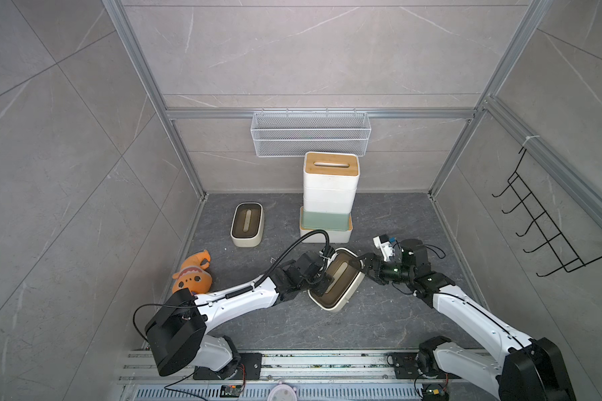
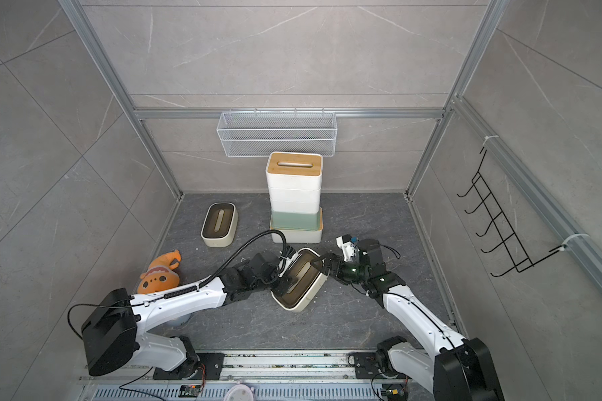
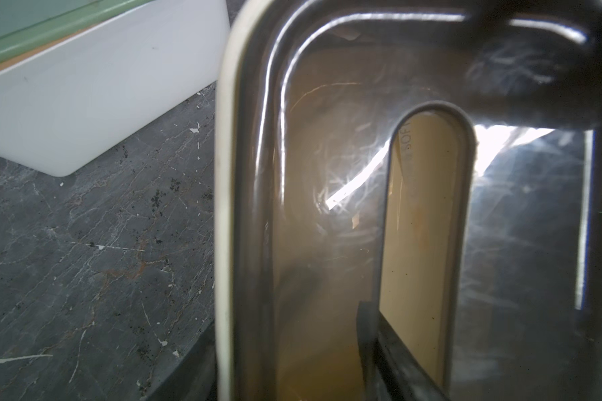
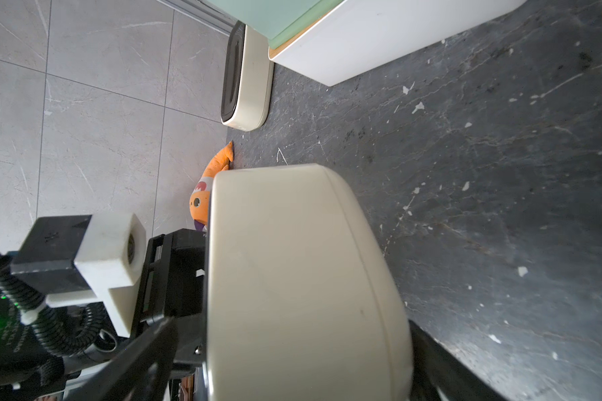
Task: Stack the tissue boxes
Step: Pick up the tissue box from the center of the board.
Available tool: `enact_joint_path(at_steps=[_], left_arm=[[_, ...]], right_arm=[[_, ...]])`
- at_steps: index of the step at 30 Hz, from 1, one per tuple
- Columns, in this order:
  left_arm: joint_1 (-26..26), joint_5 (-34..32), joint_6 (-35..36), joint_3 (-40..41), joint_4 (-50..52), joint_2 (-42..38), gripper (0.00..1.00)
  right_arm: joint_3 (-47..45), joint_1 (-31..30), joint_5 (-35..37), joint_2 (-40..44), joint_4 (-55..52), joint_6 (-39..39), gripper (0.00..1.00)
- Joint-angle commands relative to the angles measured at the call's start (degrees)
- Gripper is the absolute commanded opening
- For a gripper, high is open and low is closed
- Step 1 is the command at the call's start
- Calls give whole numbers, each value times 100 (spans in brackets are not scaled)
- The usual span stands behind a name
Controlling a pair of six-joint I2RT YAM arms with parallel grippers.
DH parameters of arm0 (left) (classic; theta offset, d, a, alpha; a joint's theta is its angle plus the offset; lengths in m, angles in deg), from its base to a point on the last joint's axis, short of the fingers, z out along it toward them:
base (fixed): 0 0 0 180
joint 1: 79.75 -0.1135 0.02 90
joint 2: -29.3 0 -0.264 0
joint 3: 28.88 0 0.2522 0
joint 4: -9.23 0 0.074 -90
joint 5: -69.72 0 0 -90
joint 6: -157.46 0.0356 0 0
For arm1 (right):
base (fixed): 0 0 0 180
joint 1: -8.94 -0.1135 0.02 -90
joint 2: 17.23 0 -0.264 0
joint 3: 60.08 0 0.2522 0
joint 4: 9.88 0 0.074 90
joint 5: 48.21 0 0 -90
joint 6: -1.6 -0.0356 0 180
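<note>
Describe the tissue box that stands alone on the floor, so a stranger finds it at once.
Start at the tall stack of boxes by the back wall, under the wire basket. Beside it, toward the orange plush toy, one cream box sits alone. Unlike its dark-lidded twin between the grippers, nothing touches it.

stack (image 1: 329,194) rear centre | lone box (image 1: 246,224) left of stack | held box (image 1: 338,279) before stack | plush toy (image 1: 192,272) far left

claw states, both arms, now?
Left claw: closed on the cream tissue box, one finger in its slot.
Right claw: wide around that box's end.
</note>
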Motion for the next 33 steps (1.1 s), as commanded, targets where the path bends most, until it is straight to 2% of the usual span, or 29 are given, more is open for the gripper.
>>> enact_joint_path(at_steps=[1,20,26,33], left_arm=[[40,363,447,29,-537,-269,46],[34,400,663,-62,-331,-131,46],[32,363,663,-56,-339,-31,47],[-2,362,641,-71,-349,45,47]], right_arm=[[239,-38,-195,48,-34,168,100],[351,-35,-278,70,-476,558,89],[370,-37,-413,32,-430,555,80],[384,-35,-519,71,-435,567,76]])
